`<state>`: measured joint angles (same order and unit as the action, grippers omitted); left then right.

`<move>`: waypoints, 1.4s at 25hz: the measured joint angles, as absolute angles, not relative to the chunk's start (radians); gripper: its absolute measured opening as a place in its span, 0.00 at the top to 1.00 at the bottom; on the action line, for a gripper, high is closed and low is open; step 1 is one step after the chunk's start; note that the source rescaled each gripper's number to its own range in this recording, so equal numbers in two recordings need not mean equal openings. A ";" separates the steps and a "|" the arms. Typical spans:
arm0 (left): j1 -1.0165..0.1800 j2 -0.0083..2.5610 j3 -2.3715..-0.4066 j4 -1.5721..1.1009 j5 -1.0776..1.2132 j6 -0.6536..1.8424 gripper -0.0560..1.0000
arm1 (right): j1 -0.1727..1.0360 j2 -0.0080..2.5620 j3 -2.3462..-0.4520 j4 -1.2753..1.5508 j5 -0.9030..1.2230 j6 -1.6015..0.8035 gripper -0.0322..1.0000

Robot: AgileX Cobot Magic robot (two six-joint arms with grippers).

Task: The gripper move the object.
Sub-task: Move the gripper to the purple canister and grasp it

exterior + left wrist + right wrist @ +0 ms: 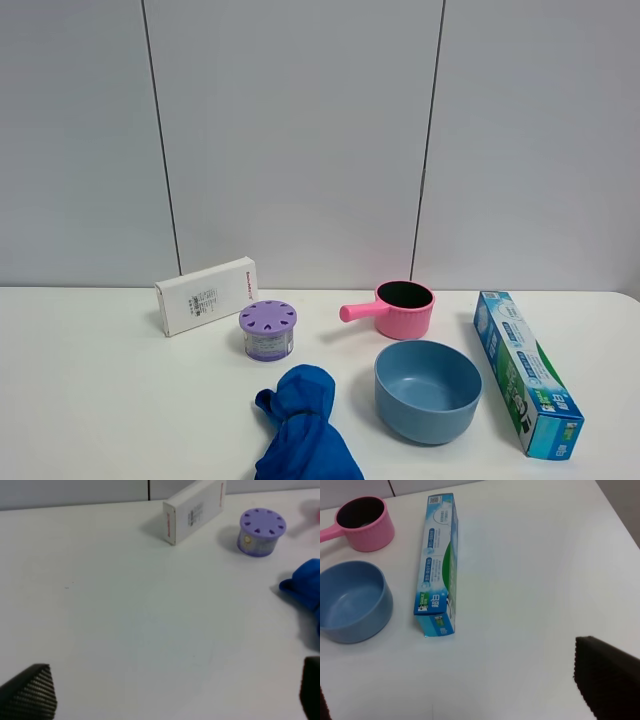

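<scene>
White tabletop point(80, 400) runs back to a grey panelled wall point(300, 130). Toward the back, left of centre, the canister point(268, 330) stands upright, its lilac lid pierced with petal-shaped holes above a clear labelled body. A white box point(207, 295) lies just behind it to the left, not touching it. A crumpled blue cloth point(303, 425) lies near its front. To its right sits a pink saucepan point(404, 308), handle pointing toward the canister, with a blue bowl point(428, 390) in front of the pan. A long blue-green carton point(525, 372) lies at the far right.

The left gripper point(172, 685) has its 2 black fingertips point(30, 692) spread wide over bare table. It grips nothing and is well apart from the canister. The right gripper point(450, 675) is likewise spread wide and empty, near the carton's front end.
</scene>
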<state>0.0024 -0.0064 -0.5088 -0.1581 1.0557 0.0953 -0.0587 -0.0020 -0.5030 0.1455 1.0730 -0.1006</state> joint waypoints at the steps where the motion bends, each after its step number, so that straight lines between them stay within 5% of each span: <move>1: 0.002 -0.006 -0.509 -0.158 1.056 0.095 0.00 | -0.059 -0.002 -0.503 0.146 1.073 -0.101 0.00; 7: 0.002 0.043 -0.510 -0.159 1.056 0.095 0.00 | -0.059 -0.002 -0.503 0.146 1.073 -0.101 0.00; 17: 0.002 0.475 -0.733 -0.173 0.947 0.126 0.00 | -0.059 -0.002 -0.503 0.146 1.073 -0.101 0.00; 35: 0.002 1.080 -1.094 -0.377 0.843 0.611 0.00 | -0.059 -0.002 -0.503 0.146 1.073 -0.101 0.00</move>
